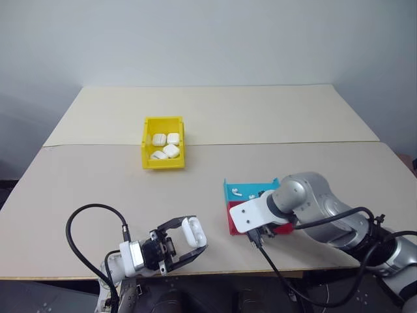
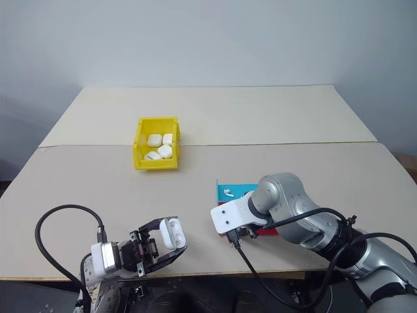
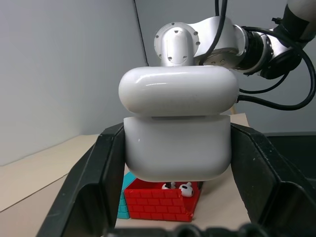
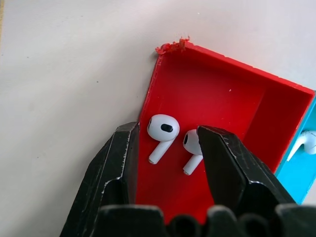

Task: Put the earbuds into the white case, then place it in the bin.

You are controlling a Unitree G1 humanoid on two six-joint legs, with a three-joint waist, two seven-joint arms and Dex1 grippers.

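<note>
Here we judge the earbuds (image 4: 163,132) light, glossy, slip-prone: pinch one by its head. Right end effector (image 4: 168,148) released, straddling one; left end effector (image 1: 186,244) clamps the white case (image 1: 193,231).

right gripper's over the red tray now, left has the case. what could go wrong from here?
1. Two earbuds lie close together in the red tray; the right gripper, jaws open, straddles one while a finger overlaps the other, so closing may knock it aside.
2. The tray wall is close and could block a finger.
3. The left gripper pinches the white case with its lid open; insertion pressure might shift it.
</note>
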